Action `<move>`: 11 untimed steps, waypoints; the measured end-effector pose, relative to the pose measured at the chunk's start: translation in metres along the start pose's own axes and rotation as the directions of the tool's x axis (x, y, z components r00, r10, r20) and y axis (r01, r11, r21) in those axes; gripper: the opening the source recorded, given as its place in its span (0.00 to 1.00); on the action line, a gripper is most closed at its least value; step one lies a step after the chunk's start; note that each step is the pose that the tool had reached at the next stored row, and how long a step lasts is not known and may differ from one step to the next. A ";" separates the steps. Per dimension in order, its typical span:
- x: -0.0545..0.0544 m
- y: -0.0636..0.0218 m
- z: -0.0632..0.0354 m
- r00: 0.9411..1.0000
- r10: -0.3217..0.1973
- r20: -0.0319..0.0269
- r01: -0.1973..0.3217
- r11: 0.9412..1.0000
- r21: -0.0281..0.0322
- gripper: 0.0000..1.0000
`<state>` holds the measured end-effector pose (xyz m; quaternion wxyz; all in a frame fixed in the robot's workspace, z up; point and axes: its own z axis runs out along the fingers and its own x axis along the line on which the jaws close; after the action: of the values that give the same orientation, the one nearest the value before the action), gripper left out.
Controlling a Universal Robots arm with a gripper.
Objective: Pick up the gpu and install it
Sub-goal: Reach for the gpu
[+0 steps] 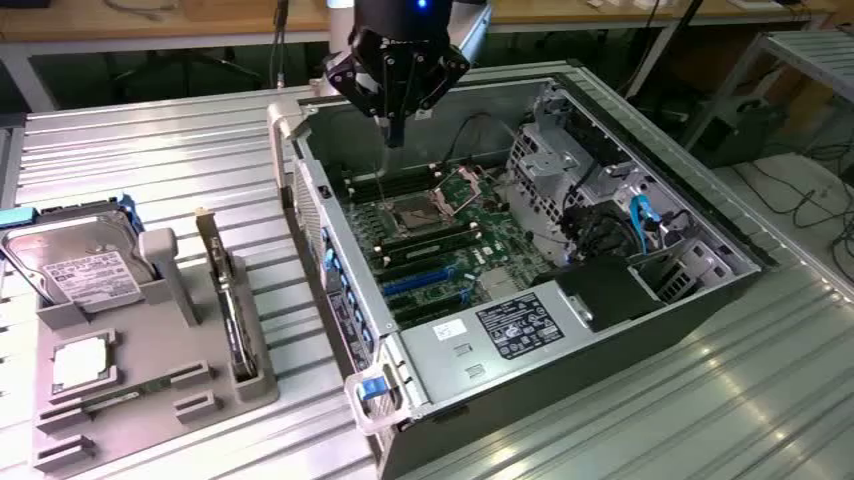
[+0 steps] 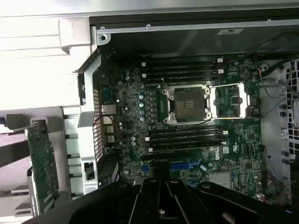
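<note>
The gripper (image 1: 392,133) hung over the open computer case (image 1: 694,250), above the end of the motherboard (image 1: 441,240) that lay toward the counter's far edge. Its jaws were drawn together into one narrow tip and held nothing. In the wrist view the gripper (image 2: 160,184) pointed down at the motherboard (image 2: 233,135), where the open processor socket (image 2: 187,105) sat between rows of black memory slots (image 2: 184,137).

The gpu (image 1: 227,300) was outside the case. It stood on its long edge in a slot of a grey holder (image 1: 167,340) on the ribbed metal counter (image 1: 160,160). The holder sat just beside the case, on the exterior view's left. The card's silver bracket end pointed toward the counter's far edge. The gpu was well apart from the gripper, and nothing touched it. In the wrist view the gpu (image 2: 42,163) showed as a green board beyond the case's perforated side wall (image 2: 97,107).

A silver labelled hard drive (image 1: 80,275) stood in the same holder, nearer the counter's edge on the exterior view's left. Blue expansion slots (image 1: 420,280) lay on the motherboard toward the counter's near edge, beside a labelled power supply (image 1: 521,325).
</note>
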<state>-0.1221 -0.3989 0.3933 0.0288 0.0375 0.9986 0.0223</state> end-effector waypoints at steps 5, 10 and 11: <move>0.009 -0.0007 -0.0006 1.000 0.000 0.000 0.000 1.000 0.000 0.11; 0.017 -0.0013 -0.0010 1.000 0.000 0.000 0.000 1.000 0.000 0.11; 0.019 -0.0014 -0.0011 1.000 0.000 0.000 0.000 1.000 0.000 0.11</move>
<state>-0.1408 -0.3989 0.3933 0.0288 0.0375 0.9986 0.0223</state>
